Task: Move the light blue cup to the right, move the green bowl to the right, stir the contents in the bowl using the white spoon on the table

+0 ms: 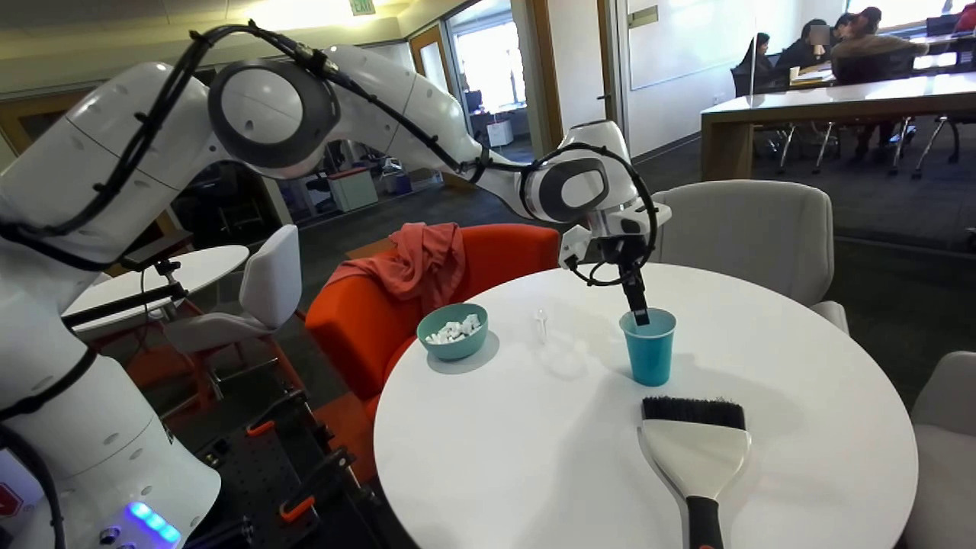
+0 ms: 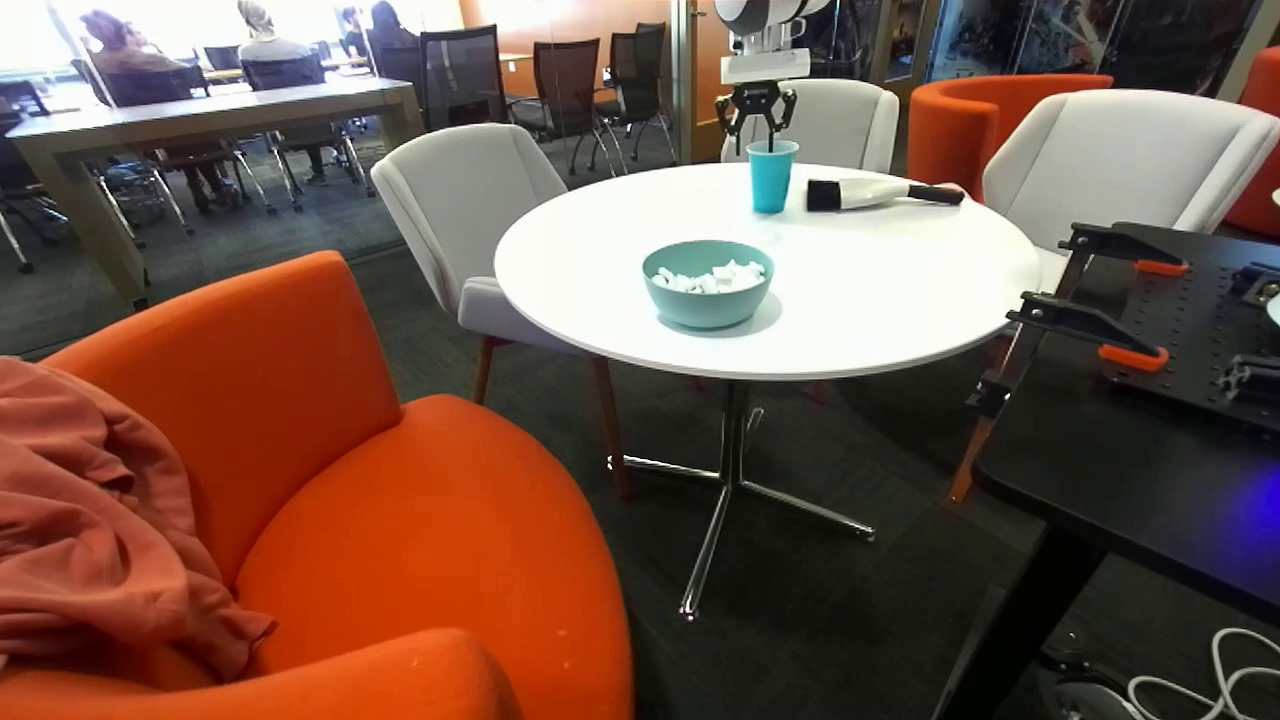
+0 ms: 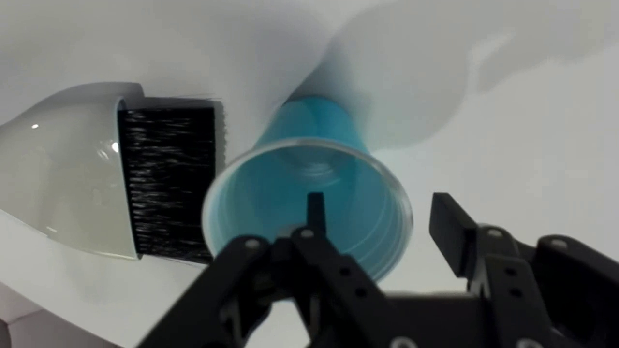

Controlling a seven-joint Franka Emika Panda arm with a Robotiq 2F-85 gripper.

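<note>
Light blue cup (image 1: 651, 360) stands upright on the round white table (image 1: 488, 457), just beyond the brush (image 1: 695, 454) in an exterior view. Pincer (image 3: 381, 211), in the wrist view: fingers (image 3: 316, 212) apart, one reaching into the mouth of the cup, the other outside the rim to the right. Contact between the inner finger and the cup wall cannot be determined. Green bowl (image 1: 454, 350) sits upright toward the far left edge, well apart from the cup, bearing a heap of white pieces (image 1: 455, 329). Spoon (image 1: 541, 324), faint against the surface, lies between bowl and cup. Bristles of the brush face the cup.
</note>
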